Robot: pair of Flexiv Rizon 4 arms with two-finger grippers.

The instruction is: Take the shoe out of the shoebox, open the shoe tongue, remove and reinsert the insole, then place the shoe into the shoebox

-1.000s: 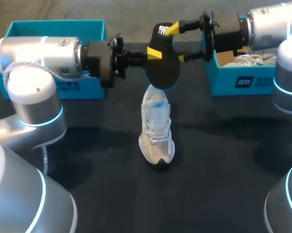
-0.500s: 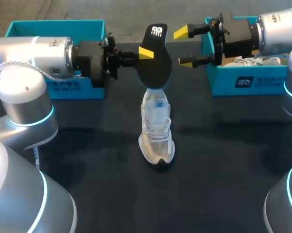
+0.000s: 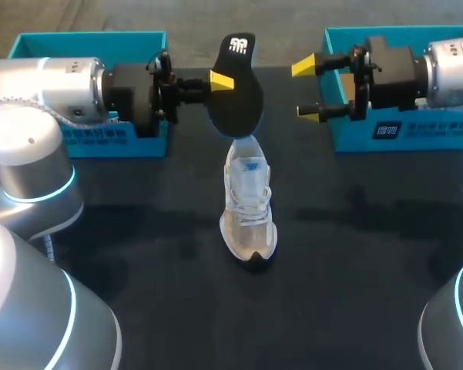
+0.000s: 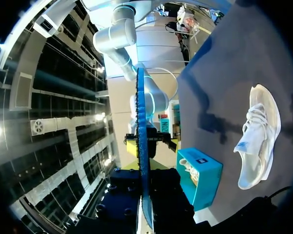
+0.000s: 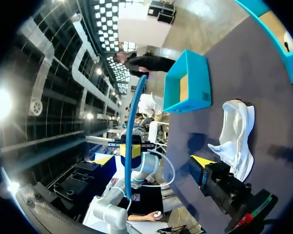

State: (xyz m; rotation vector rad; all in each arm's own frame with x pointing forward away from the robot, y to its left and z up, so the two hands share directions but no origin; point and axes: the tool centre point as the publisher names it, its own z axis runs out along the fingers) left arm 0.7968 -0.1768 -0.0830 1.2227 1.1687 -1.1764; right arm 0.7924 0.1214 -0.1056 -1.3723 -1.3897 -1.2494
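The dark table [image 3: 354,254] carries two teal boxes: the left shoebox [image 3: 31,45] behind my left arm and the right shoebox [image 3: 400,132] by my right. Between them the white sneaker [image 3: 249,204] lies toe toward me, heel opening away. The black insole [image 3: 235,96] hangs nearly level, high over that heel, long axis in line with the shoe, clear of the collar. The left gripper [image 3: 223,83] pinches it, while the right gripper [image 3: 306,90] stands just beside it, spread wide, empty.
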